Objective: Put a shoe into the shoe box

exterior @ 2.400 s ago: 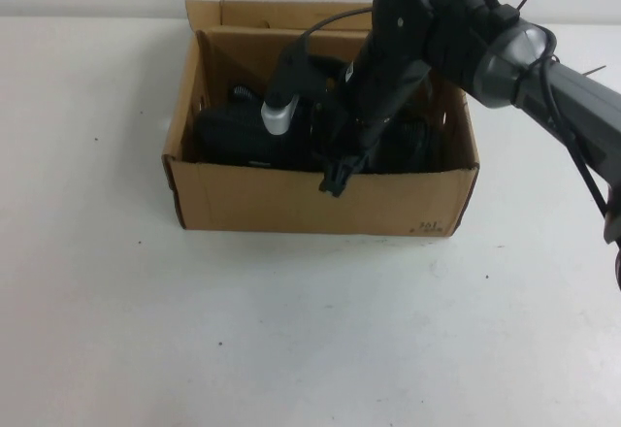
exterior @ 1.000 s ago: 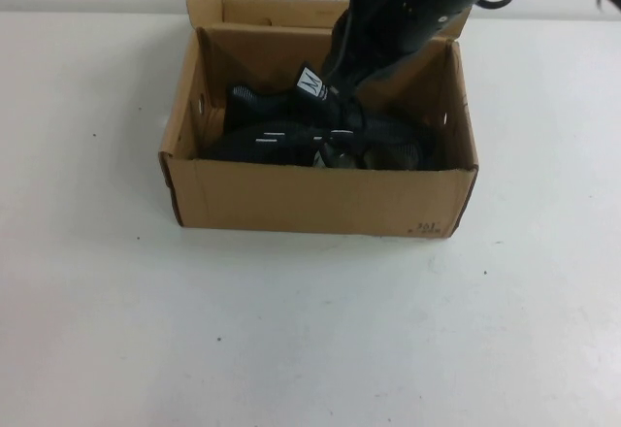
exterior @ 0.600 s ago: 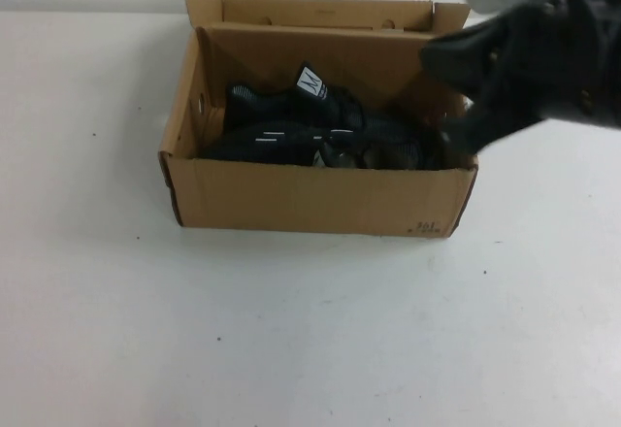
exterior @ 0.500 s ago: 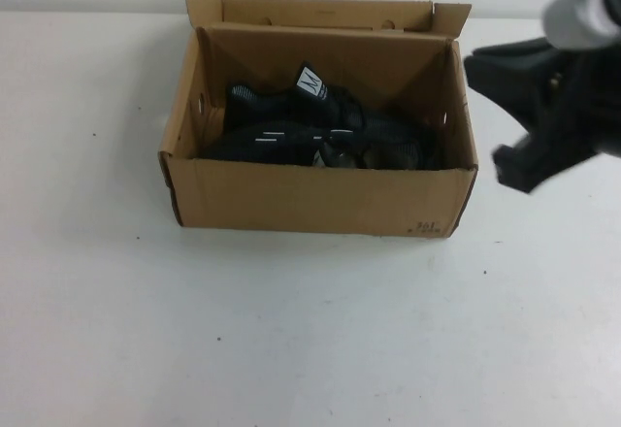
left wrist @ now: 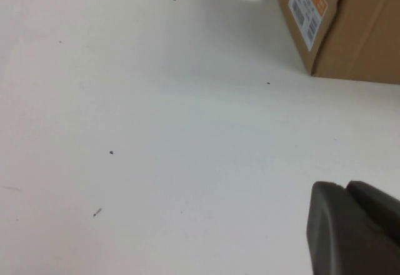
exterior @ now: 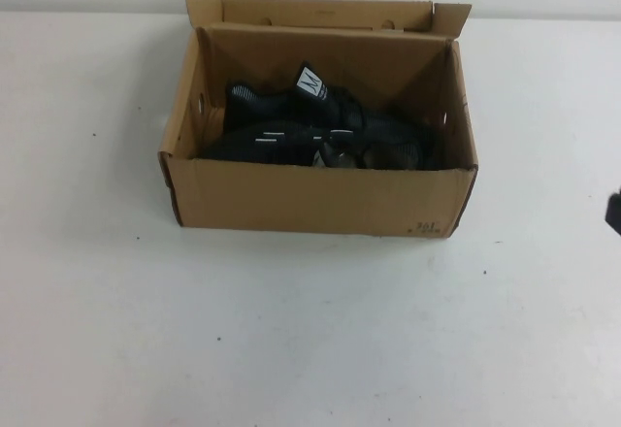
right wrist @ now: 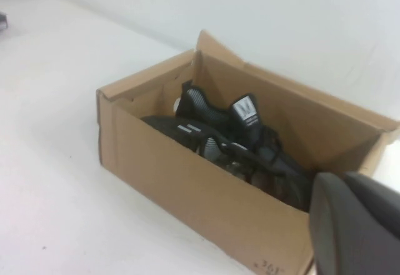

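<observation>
The high view looks steeply down on the shoe box [exterior: 320, 121] mid-worktop [exterior: 291, 330]; the right wrist view shares it obliquely, the left wrist view skims its corner.

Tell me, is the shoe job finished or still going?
It looks done: the black shoe lies inside the open box. Nothing is in hand. The right gripper is off to the box's right, the left gripper hovers over bare table on the left. Only closing the lid, if wanted, seems left.

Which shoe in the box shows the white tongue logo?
The rear shoe at the back of the box; the front shoe shows only stripes; left gripper over table, right gripper near box.
</observation>
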Available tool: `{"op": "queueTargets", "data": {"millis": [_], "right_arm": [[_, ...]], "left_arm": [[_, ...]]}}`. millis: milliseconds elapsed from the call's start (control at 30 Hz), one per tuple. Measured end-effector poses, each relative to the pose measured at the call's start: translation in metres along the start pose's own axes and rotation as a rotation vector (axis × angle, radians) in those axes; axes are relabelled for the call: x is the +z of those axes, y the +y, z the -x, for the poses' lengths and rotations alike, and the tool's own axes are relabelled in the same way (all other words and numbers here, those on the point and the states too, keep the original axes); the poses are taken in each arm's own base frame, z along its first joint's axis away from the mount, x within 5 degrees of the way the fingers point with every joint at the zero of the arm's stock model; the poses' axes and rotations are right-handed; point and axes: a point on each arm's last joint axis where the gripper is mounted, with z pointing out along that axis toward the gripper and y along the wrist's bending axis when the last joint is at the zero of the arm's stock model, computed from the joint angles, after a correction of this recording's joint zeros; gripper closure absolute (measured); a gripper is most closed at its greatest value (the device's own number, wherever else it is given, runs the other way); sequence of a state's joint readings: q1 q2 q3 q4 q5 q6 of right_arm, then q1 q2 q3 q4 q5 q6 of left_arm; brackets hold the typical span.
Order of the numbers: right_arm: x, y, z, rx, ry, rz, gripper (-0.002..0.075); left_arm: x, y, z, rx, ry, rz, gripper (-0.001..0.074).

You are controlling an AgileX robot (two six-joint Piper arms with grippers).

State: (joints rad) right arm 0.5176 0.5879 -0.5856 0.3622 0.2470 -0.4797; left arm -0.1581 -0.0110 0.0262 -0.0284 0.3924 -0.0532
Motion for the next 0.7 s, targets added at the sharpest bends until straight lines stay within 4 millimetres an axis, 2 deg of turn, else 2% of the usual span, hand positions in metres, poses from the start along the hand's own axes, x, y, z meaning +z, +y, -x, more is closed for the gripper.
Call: {"op": "queueTargets", "data": {"millis": [133,333,567,700], "right_arm": [[-0.018,0.002,-0.027,0.006,-0.054,-0.027,0.0743],[-0.037,0.005,-0.051,0.003,-0.112,-0.041,0.0743],[-0.037,0.001,-0.073,0.012,-0.170,-0.101,0.0743],[-0.037,-0.005,-0.088,0.023,-0.157,-0.198,0.0743]], "left_arm": [[0.000,0.000,0.000,0.000,0.000,0.000,0.0738],[0.000,0.000,0.000,0.000,0.000,0.000,0.0738],[0.000,0.000,0.000,0.000,0.000,0.000,0.0738],[0.000,0.000,0.000,0.000,0.000,0.000,0.0738]]}}
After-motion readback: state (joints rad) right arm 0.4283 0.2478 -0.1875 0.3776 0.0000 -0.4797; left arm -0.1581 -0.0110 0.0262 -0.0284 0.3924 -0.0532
